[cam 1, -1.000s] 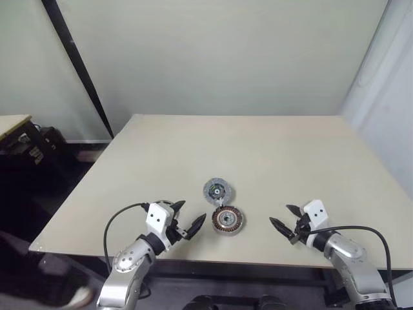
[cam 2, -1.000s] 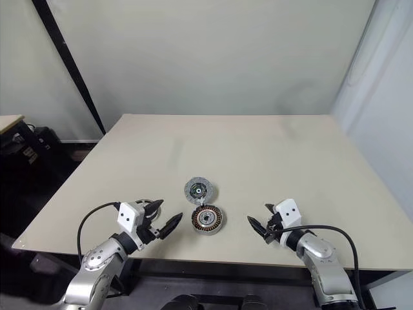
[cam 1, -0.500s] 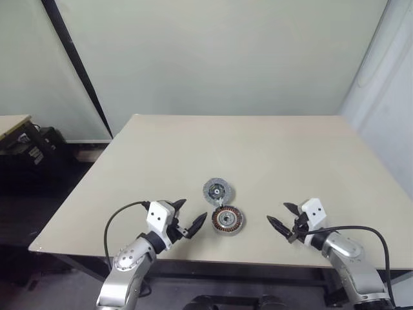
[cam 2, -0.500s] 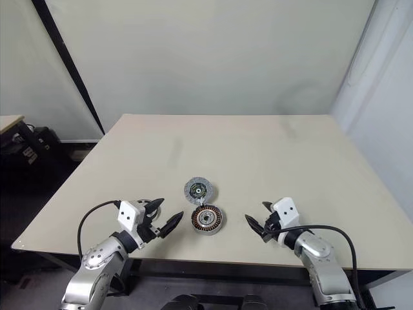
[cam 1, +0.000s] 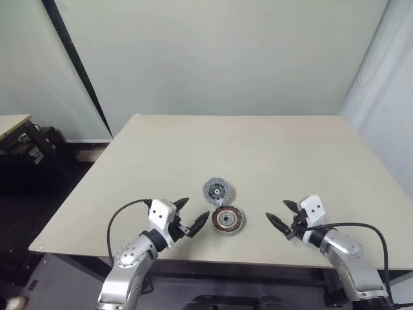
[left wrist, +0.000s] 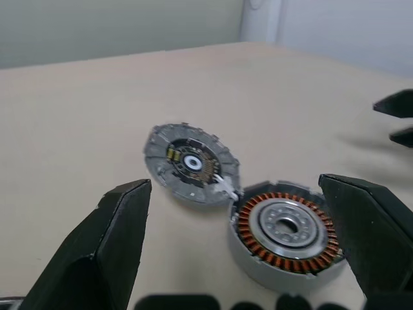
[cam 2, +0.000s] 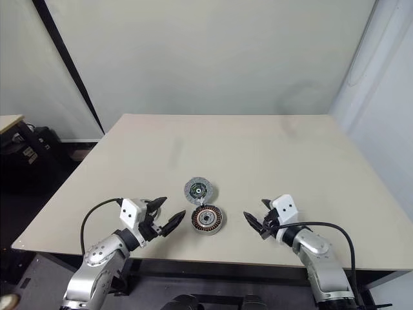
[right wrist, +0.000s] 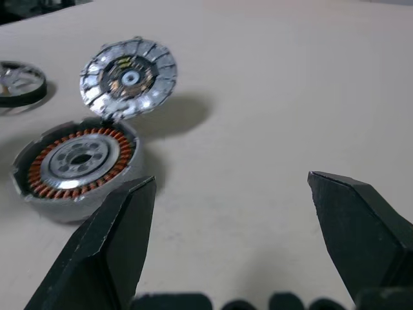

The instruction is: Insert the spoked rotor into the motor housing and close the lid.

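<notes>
The motor housing (cam 1: 228, 219) sits near the table's front edge, a round cup with copper-brown windings around a silvery centre. The grey lid (cam 1: 218, 190) stands tilted open at its far rim, its dark hub facing up. In the right wrist view, the spoked rotor (right wrist: 19, 82) lies flat on the table beyond the housing, partly cut off. My left gripper (cam 1: 191, 212) hovers open just left of the housing, pointing at it. My right gripper (cam 1: 279, 212) is open a short way to the housing's right, also pointing toward it. Nothing is between either pair of fingers.
The beige table (cam 1: 258, 148) stretches wide behind the parts; its front edge (cam 1: 213, 261) runs just under both grippers. A second small table with dark clutter (cam 1: 19, 139) stands off to the left, and a black slanted bar (cam 1: 77, 64) leans on the wall.
</notes>
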Motion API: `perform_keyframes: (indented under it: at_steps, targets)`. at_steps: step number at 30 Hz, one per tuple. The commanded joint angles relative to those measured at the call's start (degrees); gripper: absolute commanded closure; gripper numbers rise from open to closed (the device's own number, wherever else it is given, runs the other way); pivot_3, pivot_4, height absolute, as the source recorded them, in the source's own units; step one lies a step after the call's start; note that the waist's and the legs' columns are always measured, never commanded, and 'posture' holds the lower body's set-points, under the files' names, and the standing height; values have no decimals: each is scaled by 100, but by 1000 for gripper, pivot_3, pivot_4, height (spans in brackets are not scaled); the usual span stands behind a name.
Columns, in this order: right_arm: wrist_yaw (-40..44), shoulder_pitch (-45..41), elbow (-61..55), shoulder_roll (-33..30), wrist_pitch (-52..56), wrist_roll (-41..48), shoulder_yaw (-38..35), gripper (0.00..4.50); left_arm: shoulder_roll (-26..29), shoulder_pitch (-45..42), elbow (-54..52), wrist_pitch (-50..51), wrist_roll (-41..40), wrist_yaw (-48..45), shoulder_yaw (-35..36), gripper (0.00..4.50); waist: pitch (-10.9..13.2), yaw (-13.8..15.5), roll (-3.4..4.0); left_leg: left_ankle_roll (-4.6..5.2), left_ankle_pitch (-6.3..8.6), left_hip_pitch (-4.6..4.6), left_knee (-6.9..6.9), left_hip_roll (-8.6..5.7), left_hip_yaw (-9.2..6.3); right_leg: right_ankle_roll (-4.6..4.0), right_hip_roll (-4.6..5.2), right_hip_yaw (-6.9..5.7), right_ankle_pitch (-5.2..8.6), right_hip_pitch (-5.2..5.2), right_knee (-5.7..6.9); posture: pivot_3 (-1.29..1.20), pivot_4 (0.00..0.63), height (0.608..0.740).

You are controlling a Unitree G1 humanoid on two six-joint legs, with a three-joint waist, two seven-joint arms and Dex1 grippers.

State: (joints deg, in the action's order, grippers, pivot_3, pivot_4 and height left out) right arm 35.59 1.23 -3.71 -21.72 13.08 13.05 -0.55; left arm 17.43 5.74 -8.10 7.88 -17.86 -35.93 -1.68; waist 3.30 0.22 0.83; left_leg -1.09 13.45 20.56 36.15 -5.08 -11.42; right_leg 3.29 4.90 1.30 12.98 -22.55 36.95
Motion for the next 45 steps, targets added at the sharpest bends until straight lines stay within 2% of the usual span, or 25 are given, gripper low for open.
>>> perform_keyframes:
  at_steps: [1, 11, 18, 25, 33, 45]
  targets:
    - [-83, 7, -451, -29, 96, 118, -109, 414, 53, -20, -316, -7, -116, -88, 22, 55, 0, -1, 0, -4, 2, 0, 0, 0, 0, 0, 0, 0, 0, 0, 0, 0, 0, 740]
    - [-447, -6, -524, 217, 86, -282, 390, 414, 109, 308, -476, 69, -359, -109, 284, 55, 0, -1, 0, -19, 12, 0, -2, 2, 2, -1, 0, 1, 0, -3, 0, 0, 0, 740]
    - [-939, 89, -806, 86, 334, -318, -91, 414, 327, 300, -588, 251, -444, -260, 299, 55, 1, 16, 0, -20, 12, 3, -1, 0, 0, -1, 2, 3, 1, -3, -2, 0, 0, 740]
    - [-1234, 269, -1099, 44, 515, -268, -421, 414, 399, -143, -301, 270, -475, -337, 385, 55, 1, 12, -1, -21, 12, 2, -4, 2, 1, -1, 0, 2, 1, -4, -2, 0, 0, 740]
    - [-1547, 396, -1252, 237, 692, -290, -441, 414, 382, -497, -43, 234, -497, -456, 448, 55, 1, 1, -1, -18, 11, 3, -6, 2, 4, 0, -2, 5, 0, -8, -3, 0, 0, 740]
    - [-1699, 925, -1714, 248, 984, -212, -648, 414, 398, -564, 43, 287, -482, -680, 364, 55, 1, -1, -1, -18, 12, 4, -6, 3, 6, -1, -1, 8, 1, -8, -5, 0, 0, 740]
